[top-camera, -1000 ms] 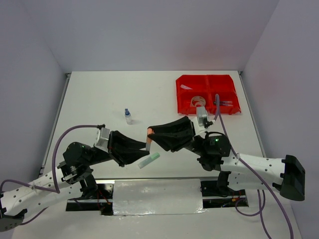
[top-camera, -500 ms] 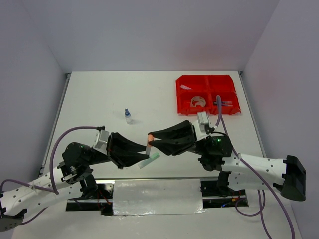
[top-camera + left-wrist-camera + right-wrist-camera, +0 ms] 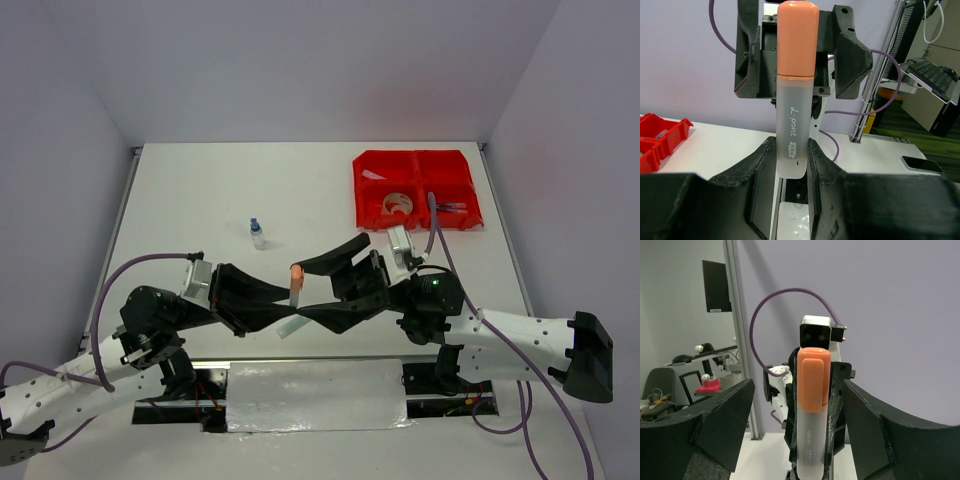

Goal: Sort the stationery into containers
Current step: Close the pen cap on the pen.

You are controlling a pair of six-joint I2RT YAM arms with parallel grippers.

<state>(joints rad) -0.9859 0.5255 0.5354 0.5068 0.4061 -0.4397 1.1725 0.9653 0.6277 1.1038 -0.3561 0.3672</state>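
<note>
— While it stands upright, what grips the orange-capped highlighter (image 3: 796,95)?
— The left gripper (image 3: 790,150), pinching its clear barrel, well apart from the red bins (image 3: 417,190), to their near left.
— And the right gripper (image 3: 797,390)?
— Spread wide, a finger on either side of the cap, touching nothing. A tape roll (image 3: 398,203) lies in the bins' near-left compartment.

Highlighter (image 3: 294,290) upright near the table's (image 3: 200,190) front edge — left gripper (image 3: 791,167) at its left, right gripper (image 3: 797,390) at its right, bottle (image 3: 257,233) behind it — bins (image 3: 357,192) well behind, rightward.
</note>
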